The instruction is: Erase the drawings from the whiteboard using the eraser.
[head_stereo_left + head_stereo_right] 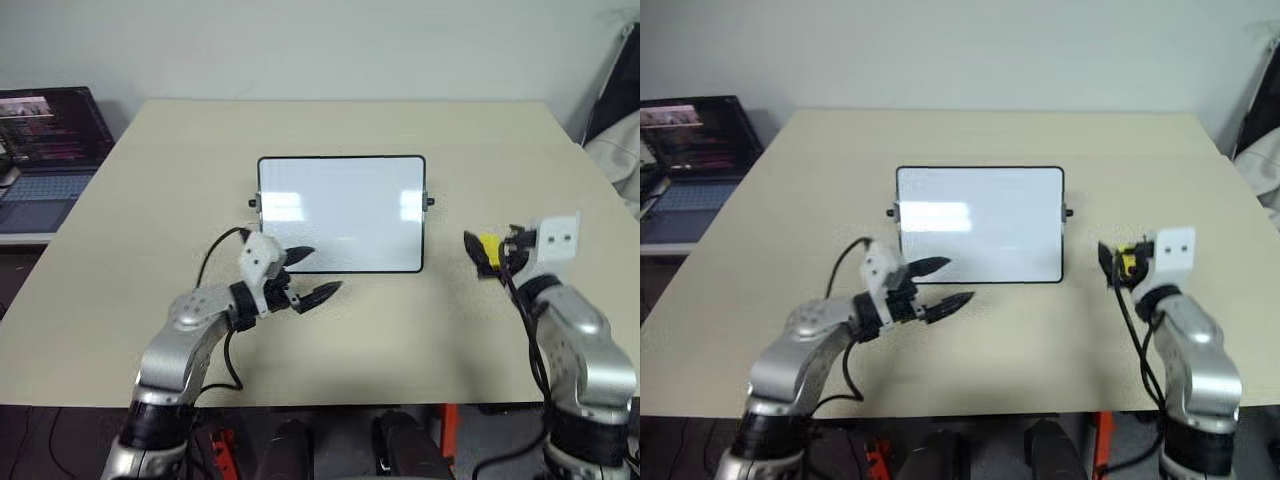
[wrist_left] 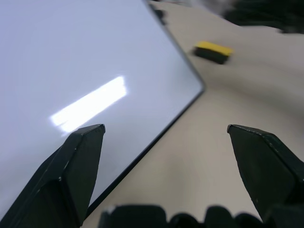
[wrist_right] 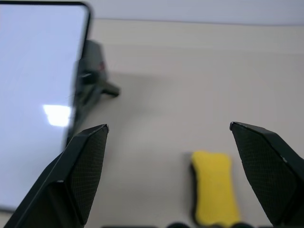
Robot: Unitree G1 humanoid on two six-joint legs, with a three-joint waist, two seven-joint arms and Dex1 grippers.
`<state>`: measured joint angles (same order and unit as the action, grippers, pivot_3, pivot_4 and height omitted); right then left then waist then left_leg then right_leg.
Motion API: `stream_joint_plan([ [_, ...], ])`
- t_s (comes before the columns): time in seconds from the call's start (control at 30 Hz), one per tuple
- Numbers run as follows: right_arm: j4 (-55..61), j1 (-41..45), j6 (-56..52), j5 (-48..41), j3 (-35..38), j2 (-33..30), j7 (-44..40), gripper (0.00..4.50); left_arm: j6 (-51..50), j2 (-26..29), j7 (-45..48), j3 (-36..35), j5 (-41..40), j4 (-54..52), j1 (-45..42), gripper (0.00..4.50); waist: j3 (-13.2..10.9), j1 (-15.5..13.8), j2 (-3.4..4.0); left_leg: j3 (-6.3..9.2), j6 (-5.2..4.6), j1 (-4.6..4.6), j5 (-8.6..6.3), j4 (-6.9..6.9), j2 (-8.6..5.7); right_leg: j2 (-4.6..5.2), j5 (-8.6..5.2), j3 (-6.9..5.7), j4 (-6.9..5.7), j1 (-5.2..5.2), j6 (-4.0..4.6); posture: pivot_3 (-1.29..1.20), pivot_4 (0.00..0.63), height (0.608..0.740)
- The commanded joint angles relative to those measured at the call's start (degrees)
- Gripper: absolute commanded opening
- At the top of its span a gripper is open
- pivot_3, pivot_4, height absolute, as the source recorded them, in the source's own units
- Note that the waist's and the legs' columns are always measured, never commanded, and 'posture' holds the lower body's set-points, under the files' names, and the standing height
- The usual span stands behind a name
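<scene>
Head cam first: you've got the whiteboard (image 1: 341,213) standing upright mid-table (image 1: 150,180), black frame, small knobs on both short sides. Its surface reads plain white w/ light glare; you can't make out any marker strokes on it. Your left gripper (image 1: 314,273) sits at the board's lower-left corner, fingers spread apart, nothing between them; upper finger overlaps the lower edge, lower one is over bare table just near of it. Your right gripper (image 1: 487,250) is to the right of the board, apart from it, w/ the eraser (image 1: 489,246) showing as a yellow bit right at its tips. From here you can't tell if the fingers touch it. A laptop (image 1: 45,150) sits far left, off the table, screen lit.

Left wrist cam: both black fingers (image 2: 71,166) stand wide, empty. The board's lower-right corner (image 2: 118,95) runs between them; the eraser (image 2: 213,51) lies on the table beyond that corner, clear of the frame.

Right wrist cam: fingers (image 3: 80,166) wide apart, gripping nothing. The eraser (image 3: 213,192) lies flat on the table between them, closer to one finger, yellow top up, dark side showing at its edge, touching neither. The board's right edge (image 3: 38,95) w/ its knob is off to the side.
</scene>
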<state>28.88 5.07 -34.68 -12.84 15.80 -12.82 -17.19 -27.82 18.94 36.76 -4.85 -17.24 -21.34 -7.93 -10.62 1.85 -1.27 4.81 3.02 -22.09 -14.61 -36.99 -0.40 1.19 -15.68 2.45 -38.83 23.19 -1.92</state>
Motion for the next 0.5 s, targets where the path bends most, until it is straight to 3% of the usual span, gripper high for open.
stream_joint_plan([
  [0.03,1.26,-4.07,11.49,0.39,-2.02,0.77,-1.8,4.48,3.84,-3.45,-11.09,-2.95,4.2,-6.23,4.44,4.5,0.0,-0.16,0.0,-0.03,0.0,0.09,0.0,0.0,-0.01,0.0,-0.1,0.0,0.0,-0.08,-0.18,0.0,0.15,0.74],
  [0.17,-2.09,-10.27,19.4,-1.44,-2.09,2.82,-3.49,4.48,10.9,-7.85,-21.85,-3.98,11.83,-7.36,12.83,4.5,0.05,-0.22,-0.07,-0.19,-0.03,0.27,0.02,0.01,-0.03,-0.04,-0.1,0.01,0.0,-0.18,-0.32,0.0,0.15,0.74],
  [0.3,-1.49,-14.87,20.71,-2.4,-3.73,3.61,-3.98,4.48,14.12,-9.65,-26.04,-1.8,15.82,-6.1,19.7,4.5,0.06,-0.14,-0.06,-0.19,-0.02,0.29,0.01,0.05,0.06,-0.03,-0.11,0.09,-0.05,-0.13,-0.29,0.0,0.15,0.74],
  [0.5,-2.4,-15.11,19.85,-3.71,-2.42,0.89,-4.21,4.48,16.3,-10.97,-27.75,1.28,17.24,-3.37,19.84,4.5,0.06,-0.24,-0.06,-0.31,-0.04,0.27,0.03,-0.02,-0.02,-0.1,-0.11,0.01,-0.05,-0.16,-0.29,0.0,0.15,0.74],
])
